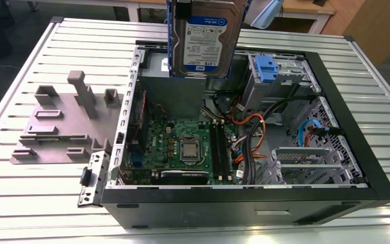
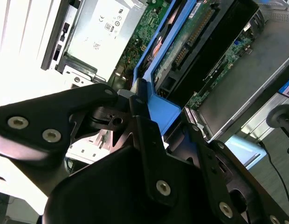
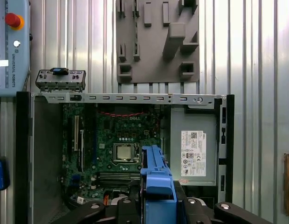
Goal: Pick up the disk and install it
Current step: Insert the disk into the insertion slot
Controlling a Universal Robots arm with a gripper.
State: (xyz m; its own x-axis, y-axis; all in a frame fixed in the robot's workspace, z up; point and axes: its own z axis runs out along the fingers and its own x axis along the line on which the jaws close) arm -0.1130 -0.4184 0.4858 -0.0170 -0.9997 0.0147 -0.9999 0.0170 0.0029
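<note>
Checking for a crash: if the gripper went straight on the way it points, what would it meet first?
Probably the motherboard inside the open computer case: the gripper, shut on the disk, points down over it near the processor. Depth is unclear.

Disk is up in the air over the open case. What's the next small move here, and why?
Probably a short sideways shift toward the exterior view's right. The gripper is shut on the disk by its blue frame. The disk hangs upright above the case, on that view's left of the drive cage, not yet over it.
</note>
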